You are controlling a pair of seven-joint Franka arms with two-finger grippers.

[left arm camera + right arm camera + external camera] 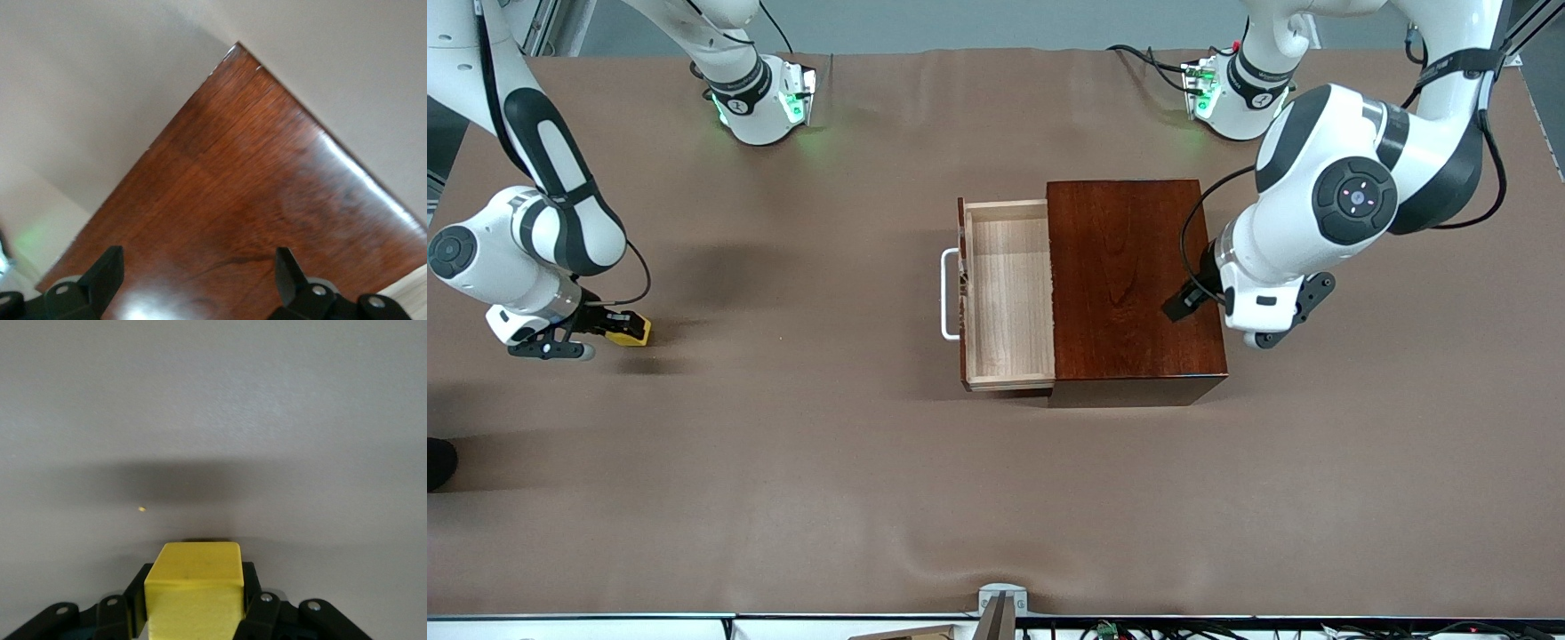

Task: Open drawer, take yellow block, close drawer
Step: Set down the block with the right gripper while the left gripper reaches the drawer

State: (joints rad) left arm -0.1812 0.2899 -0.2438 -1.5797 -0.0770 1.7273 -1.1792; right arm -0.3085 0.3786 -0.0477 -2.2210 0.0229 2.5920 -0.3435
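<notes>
The drawer [1009, 293] of pale wood stands pulled out of the dark reddish-brown box [1129, 284], and its tray looks empty; the white bar handle [947, 293] points toward the right arm's end. My right gripper [624, 327] is shut on the yellow block [633, 331], low over the brown table near the right arm's end; I cannot tell whether the block touches the cloth. The block [193, 593] fills the jaws of the right gripper [193, 603] in the right wrist view. My left gripper [1183, 304] hangs open and empty over the box top [253, 187], fingers [107, 267] wide apart.
The brown cloth [800, 462] covers the whole table. Both arm bases stand along the edge farthest from the front camera. A dark object [439, 462] sits at the table's edge at the right arm's end. A metal bracket [1000, 606] is at the nearest edge.
</notes>
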